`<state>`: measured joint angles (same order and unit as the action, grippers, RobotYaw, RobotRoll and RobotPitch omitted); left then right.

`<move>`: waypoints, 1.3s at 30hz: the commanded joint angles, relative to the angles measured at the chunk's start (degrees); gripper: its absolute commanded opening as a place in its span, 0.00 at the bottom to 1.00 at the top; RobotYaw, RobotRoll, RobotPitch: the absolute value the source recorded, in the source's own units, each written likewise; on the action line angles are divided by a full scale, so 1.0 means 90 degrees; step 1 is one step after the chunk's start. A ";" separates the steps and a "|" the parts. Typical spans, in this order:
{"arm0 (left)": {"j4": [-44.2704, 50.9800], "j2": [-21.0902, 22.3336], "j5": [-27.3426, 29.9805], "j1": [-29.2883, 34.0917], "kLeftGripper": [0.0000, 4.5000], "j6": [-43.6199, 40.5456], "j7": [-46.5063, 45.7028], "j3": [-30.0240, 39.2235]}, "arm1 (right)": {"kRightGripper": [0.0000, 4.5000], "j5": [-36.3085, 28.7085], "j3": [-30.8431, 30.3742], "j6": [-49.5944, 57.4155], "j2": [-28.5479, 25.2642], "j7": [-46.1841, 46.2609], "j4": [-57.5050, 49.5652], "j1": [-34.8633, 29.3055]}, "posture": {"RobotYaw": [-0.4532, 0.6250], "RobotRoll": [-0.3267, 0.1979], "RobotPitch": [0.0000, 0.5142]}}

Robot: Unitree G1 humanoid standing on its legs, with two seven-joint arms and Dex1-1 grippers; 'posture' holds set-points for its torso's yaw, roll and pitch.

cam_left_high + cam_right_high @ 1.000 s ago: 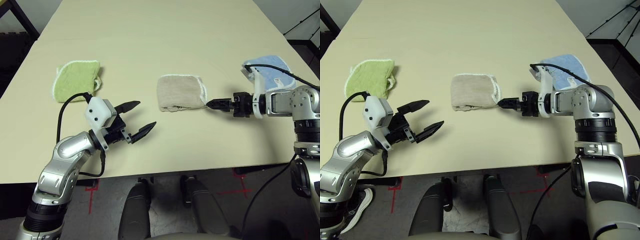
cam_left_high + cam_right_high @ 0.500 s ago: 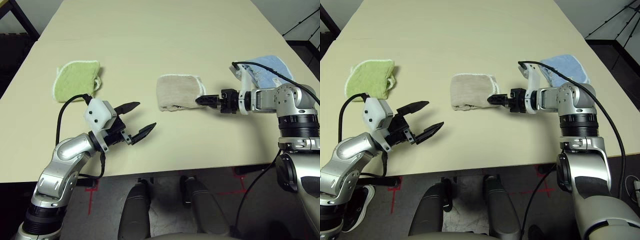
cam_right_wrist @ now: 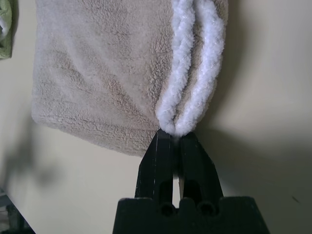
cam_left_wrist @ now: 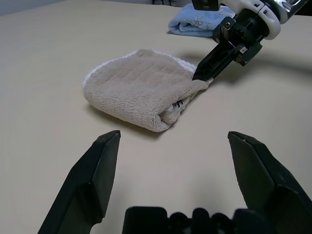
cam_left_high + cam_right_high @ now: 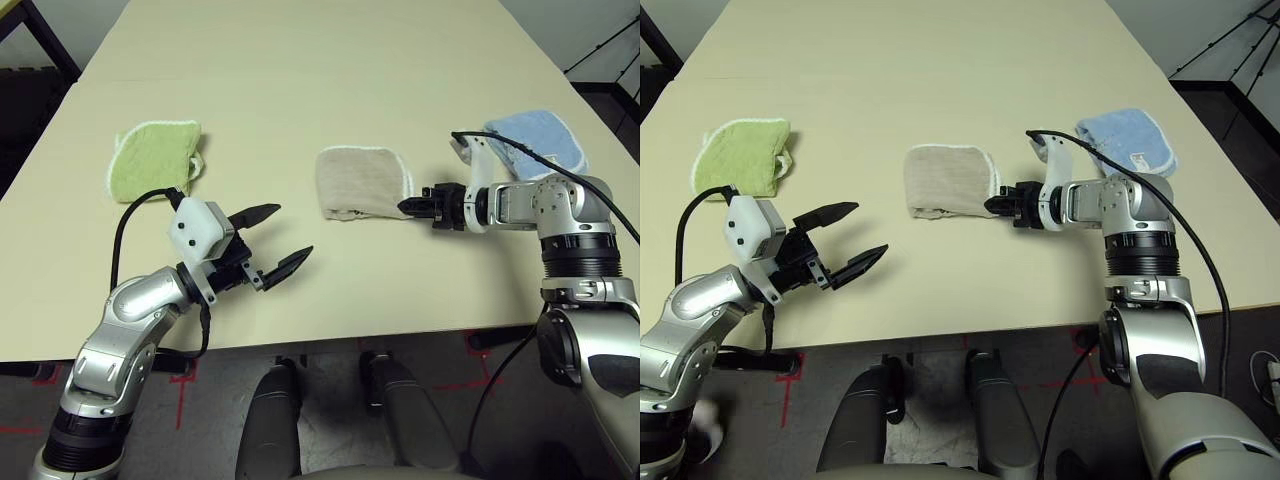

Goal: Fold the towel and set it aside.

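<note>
Three cloths lie on the counter point(image 5: 300, 60): one folded towel point(image 5: 360, 183), apparently pinched at its edging by the right hand point(image 5: 406, 207); left hand point(image 5: 275, 240) wide.

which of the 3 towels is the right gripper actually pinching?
The beige towel in the middle: right gripper is shut on its white edging. The green towel and blue towel lie untouched.

- The towel point(image 5: 362, 182) is soft, fuzzy and tan, with a fluffy white edge.
- It is folded into a small, thick pad with layers stacked on top of each other.
- It lies flat near the middle of the table.
- Its white edge is pinched at the near right corner.
</note>
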<state>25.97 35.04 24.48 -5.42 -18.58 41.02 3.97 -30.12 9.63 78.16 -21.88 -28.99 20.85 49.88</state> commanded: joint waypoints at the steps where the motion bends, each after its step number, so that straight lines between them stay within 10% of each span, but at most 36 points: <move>1: -0.0023 0.0064 -0.0023 0.0024 1.00 -0.0040 0.0034 0.0038 | 0.00 0.0062 0.0015 0.0015 0.0056 0.0103 0.0130 -0.0162 | 0.42 0.62 0.41; 39: -0.0101 -0.0273 0.0095 0.0340 1.00 -0.0448 -0.0795 0.0723 | 0.00 0.0396 0.0249 -0.3940 0.0361 -0.0263 0.1573 0.0904 | 0.40 0.62 0.39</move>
<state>24.04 32.63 24.90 -2.97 -22.11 33.74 10.61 -27.21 10.94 44.65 -18.55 -31.69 34.10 57.48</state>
